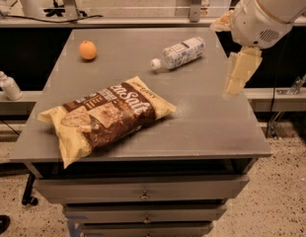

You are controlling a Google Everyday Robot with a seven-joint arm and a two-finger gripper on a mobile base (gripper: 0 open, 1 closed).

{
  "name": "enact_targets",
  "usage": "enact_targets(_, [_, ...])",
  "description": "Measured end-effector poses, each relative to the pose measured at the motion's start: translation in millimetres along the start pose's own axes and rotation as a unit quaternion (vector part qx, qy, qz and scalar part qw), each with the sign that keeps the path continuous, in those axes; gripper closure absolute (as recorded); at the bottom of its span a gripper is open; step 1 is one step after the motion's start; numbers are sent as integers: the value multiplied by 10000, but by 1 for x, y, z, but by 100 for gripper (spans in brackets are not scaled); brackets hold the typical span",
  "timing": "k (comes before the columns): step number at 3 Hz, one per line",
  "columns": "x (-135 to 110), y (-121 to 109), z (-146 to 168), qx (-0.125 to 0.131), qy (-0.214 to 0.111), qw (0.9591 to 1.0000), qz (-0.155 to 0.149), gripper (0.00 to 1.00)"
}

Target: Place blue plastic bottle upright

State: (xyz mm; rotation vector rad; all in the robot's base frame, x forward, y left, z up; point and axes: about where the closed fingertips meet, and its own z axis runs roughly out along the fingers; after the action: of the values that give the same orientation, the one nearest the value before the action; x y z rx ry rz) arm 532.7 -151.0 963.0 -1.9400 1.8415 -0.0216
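The blue plastic bottle (181, 53) lies on its side at the back of the grey table (202, 117), white cap pointing left and toward the front, label facing up. My gripper (224, 58) hangs over the table's right edge, to the right of the bottle and apart from it. Its two cream fingers (239, 72) are spread apart with nothing between them. The white arm (271, 11) comes in from the upper right.
A brown and yellow snack bag (106, 115) lies on the table's front left. An orange (87, 50) sits at the back left. A white pump-dispenser bottle (8, 84) stands on a ledge left of the table. Drawers are below the tabletop.
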Motion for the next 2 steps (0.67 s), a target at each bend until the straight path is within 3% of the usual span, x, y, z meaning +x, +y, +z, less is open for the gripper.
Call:
enact_targets(1, [-24, -35, 40, 107, -343, 9978, -550, 0])
enact_targets(2, [-45, -66, 76, 328, -468, 9936, -977, 0])
